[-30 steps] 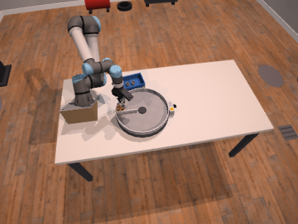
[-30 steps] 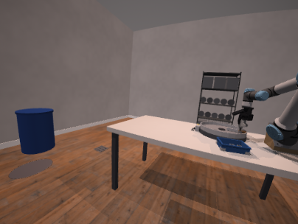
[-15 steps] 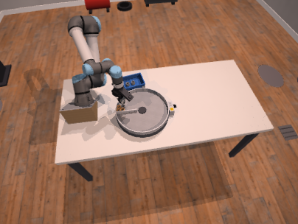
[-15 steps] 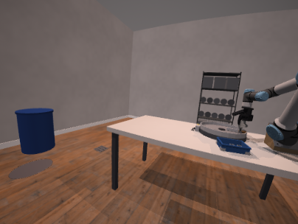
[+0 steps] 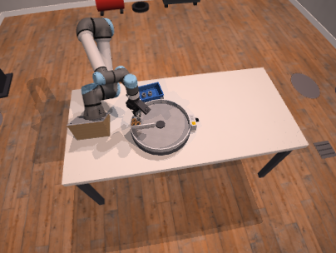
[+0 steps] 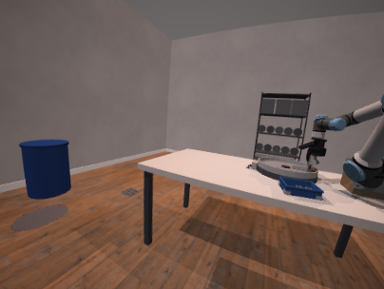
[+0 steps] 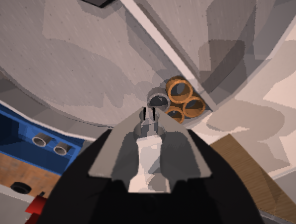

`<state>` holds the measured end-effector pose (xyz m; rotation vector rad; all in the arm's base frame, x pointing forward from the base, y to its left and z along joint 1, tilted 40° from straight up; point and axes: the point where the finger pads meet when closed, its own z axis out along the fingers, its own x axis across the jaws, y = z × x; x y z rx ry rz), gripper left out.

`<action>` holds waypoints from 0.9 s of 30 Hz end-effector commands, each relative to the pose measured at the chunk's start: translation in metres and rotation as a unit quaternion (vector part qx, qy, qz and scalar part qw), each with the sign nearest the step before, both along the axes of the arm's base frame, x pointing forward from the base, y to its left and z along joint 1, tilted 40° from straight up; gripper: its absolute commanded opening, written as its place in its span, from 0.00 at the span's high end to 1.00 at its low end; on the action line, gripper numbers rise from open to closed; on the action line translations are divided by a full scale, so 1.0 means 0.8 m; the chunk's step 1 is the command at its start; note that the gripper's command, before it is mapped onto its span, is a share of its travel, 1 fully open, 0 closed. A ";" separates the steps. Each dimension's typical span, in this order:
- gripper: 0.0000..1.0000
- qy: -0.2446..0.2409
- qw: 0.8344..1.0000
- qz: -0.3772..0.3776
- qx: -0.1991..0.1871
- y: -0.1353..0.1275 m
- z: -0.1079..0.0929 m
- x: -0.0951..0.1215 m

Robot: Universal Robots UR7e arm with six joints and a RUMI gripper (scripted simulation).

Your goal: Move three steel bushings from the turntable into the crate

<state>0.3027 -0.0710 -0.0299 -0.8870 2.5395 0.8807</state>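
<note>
Overhead, distant side and close wrist views share the turntable point(image 5: 181, 137).

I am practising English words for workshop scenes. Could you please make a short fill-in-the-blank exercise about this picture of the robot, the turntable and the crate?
1. The crate beside the turntable is ____ in colour.
2. In the wrist view, ____ steel bushings already lie in the crate.
3. The bushings clustered beside the grey one on the turntable are ____ in colour.
4. The gripper is nearly ____ and hangs above the grey bushing.

Missing words: blue; two; orange; shut
</note>
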 end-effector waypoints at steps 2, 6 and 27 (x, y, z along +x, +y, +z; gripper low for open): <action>0.94 0.000 1.000 0.000 0.000 -0.001 0.000 0.000; 0.94 0.000 1.000 0.000 0.000 -0.001 0.000 0.000; 0.94 0.000 1.000 0.000 0.000 0.015 -0.019 0.002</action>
